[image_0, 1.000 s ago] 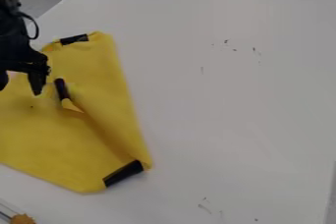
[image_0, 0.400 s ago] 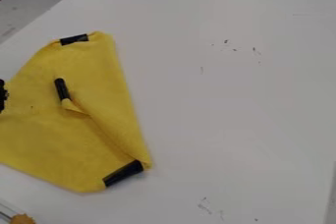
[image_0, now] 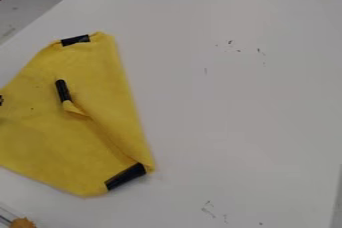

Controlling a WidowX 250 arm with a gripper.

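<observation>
A yellow cloth (image_0: 53,144) lies on the left part of the white table, its left side cut off by the view's edge. Black tape covers its top corner (image_0: 75,40) and its bottom right corner (image_0: 125,176). Another taped corner (image_0: 63,90) is folded over onto the middle of the cloth, with a diagonal crease running from it down to the lower right. At the very left edge, level with this folded corner, a small black piece of the gripper (image_0: 1,100) shows over the cloth.
The white table (image_0: 234,112) carries small dark marks at the upper right and near the bottom. An orange-brown object (image_0: 22,223) with a thin rod sits at the bottom left corner. Dark items lie beyond the table's top right edge.
The arm and gripper have moved left from over the cloth, almost out of view. The cloth's folded corner stays in place; the small flap beside it has settled slightly.
</observation>
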